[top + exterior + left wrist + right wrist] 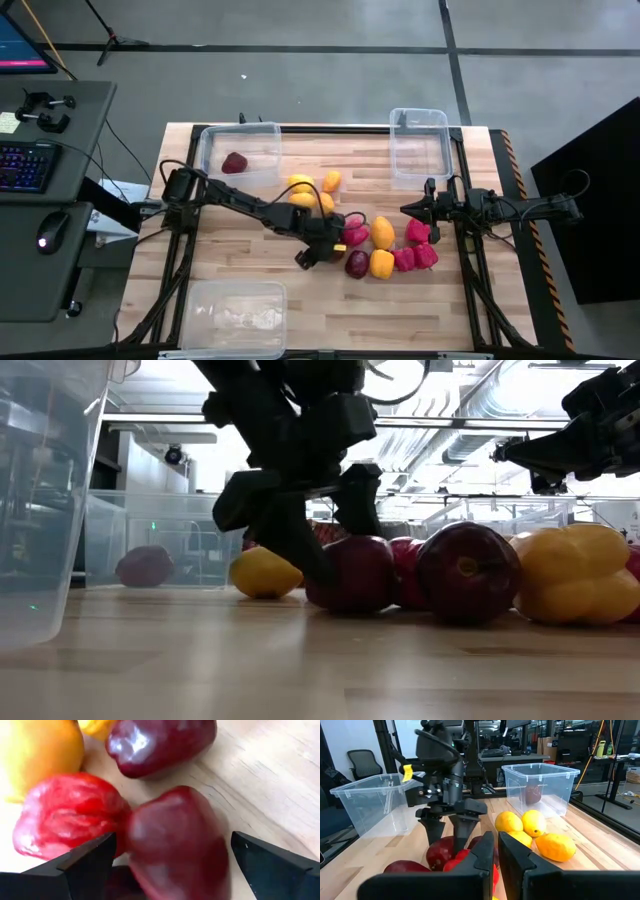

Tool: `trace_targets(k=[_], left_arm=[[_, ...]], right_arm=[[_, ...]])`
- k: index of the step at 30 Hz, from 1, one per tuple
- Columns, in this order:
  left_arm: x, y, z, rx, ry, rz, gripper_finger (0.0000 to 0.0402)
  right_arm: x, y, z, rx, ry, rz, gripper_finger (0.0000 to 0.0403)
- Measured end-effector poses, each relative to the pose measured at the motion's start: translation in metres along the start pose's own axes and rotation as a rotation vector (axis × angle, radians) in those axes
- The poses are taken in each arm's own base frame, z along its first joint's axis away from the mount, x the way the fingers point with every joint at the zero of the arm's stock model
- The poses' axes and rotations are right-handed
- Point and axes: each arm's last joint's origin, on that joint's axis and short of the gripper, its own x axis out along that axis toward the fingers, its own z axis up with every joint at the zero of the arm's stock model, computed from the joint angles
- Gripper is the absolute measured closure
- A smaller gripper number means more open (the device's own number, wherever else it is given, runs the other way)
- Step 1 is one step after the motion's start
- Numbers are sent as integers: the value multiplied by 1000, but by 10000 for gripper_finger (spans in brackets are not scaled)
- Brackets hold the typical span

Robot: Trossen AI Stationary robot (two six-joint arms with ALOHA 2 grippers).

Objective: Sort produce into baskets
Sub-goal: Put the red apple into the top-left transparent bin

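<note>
The produce lies in a cluster on the wooden table: lemons point(300, 185), yellow peppers point(382, 232), red peppers point(417, 232) and maroon fruits point(357, 263). My left gripper point(322, 250) is open, low over the cluster's near left side. Its fingers stand on either side of a maroon fruit point(175, 845) that rests on the table point(355, 575); I see no touch. My right gripper point(408, 210) is shut and empty, raised above the cluster's right side point(497, 452). One clear basket point(238, 150) at the far left holds a maroon fruit point(234, 163).
A second clear basket point(420, 140) stands at the far right and a third point(235, 315) at the near left edge. A red pepper point(65, 815) and another maroon fruit point(160, 745) lie close beside the fruit between my left fingers. Bare wood lies near the front right.
</note>
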Motion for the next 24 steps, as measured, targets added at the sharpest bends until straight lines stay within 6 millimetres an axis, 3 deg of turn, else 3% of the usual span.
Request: trace_targets(k=[12,15,18,24], left_arm=[[-1,10,-8,-207,3,4,119],[-11,13,-5,-220,-12,16,146],[-45,28,6,-239,-124,25,157],[-146,56,12,-375,-349,145,160]], right_arm=[[0,0,0,0,0,0,386],[0,0,0,0,0,0,386],[0,0,0,0,0,0,386],[0,0,0,0,0,0,386]])
